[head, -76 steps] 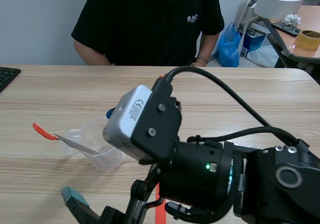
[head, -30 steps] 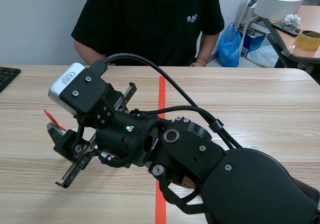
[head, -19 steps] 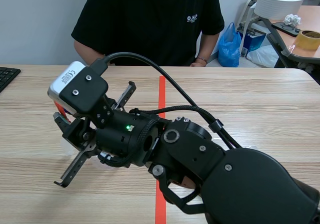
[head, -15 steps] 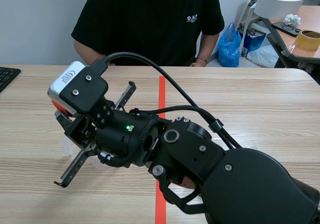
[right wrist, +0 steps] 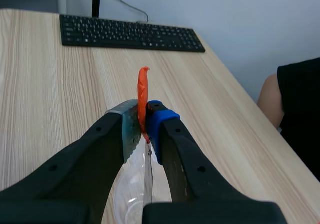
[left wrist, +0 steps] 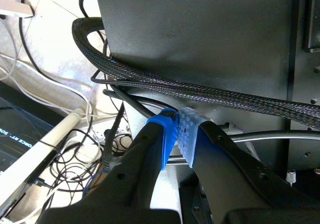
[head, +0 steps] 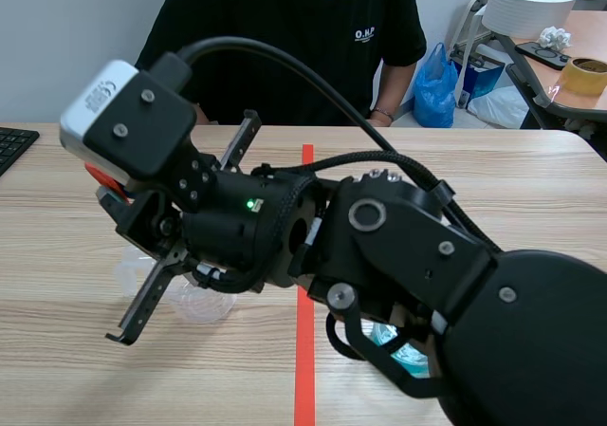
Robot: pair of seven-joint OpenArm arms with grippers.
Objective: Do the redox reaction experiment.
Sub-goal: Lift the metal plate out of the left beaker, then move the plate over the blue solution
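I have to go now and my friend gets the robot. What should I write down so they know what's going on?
Right pincer: shut on the thin metal plate with an orange-red handle, gripped by the handle, blade pointing down.
Left pincer: shut on nothing, off by some cables, away from the job.
Clear plastic cup: stands on the wooden table, right under the right pincer; the blade reaches down to it.
Done: plate is gripped, above the cup.
Left: probably dipping the plate in the other cup, the one with blue liquid. I cannot tell what is in the clear cup under the pincer.
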